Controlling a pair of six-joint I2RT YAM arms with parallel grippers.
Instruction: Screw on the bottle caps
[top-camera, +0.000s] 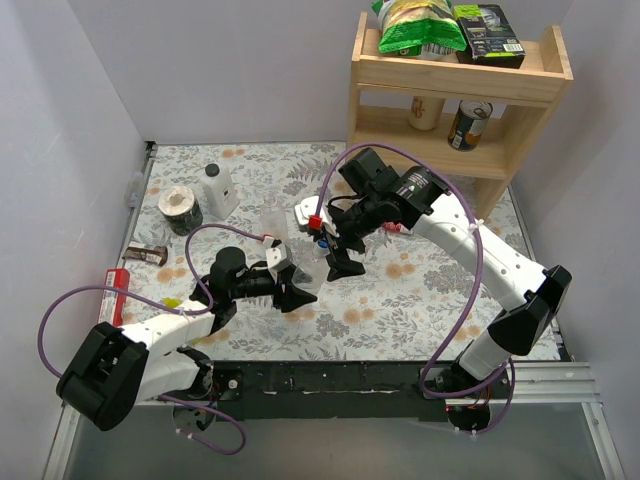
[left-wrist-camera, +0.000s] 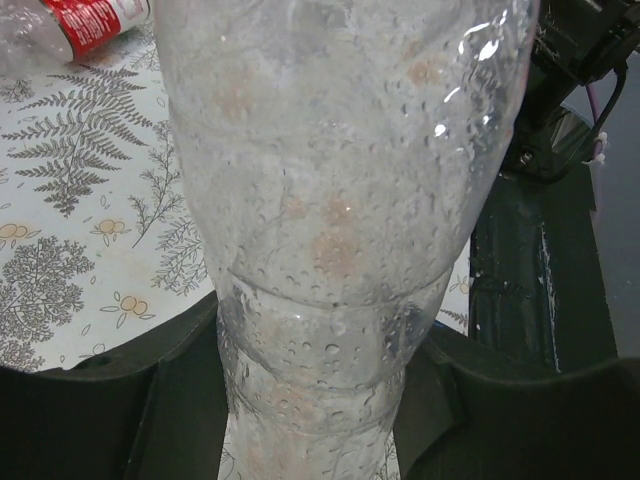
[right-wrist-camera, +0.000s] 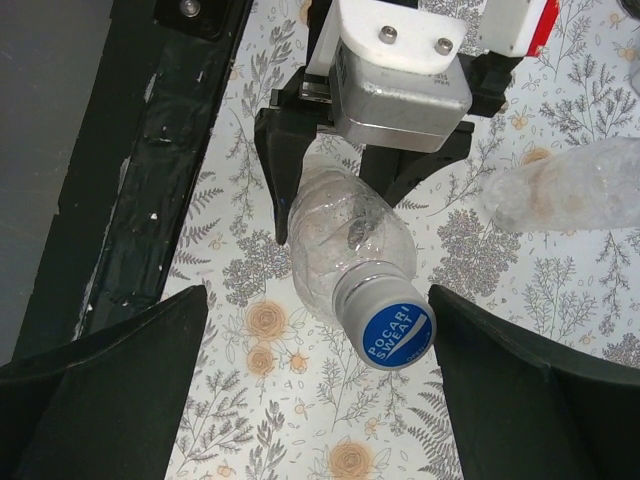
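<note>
L gripper (left-wrist-camera: 318, 420) clamped round clear wet plastic bottle (left-wrist-camera: 330, 200), held mid-table over floral table cover (right-wrist-camera: 300, 430); blue round screw cap (right-wrist-camera: 395, 328) sits on its neck; R gripper (right-wrist-camera: 318, 305) jaws wide open, flanking cap w/o touching; 2nd clear bottle (right-wrist-camera: 570, 195) lies nearby.

1. Pale grey plain walls (top-camera: 70, 80) enclose my workspace on three sides.
2. Floral-patterned tablecloth (top-camera: 400, 300) covers the tabletop before me.
3. Light wooden two-tier shelf rack (top-camera: 460, 82) stands at the far right corner.
</note>
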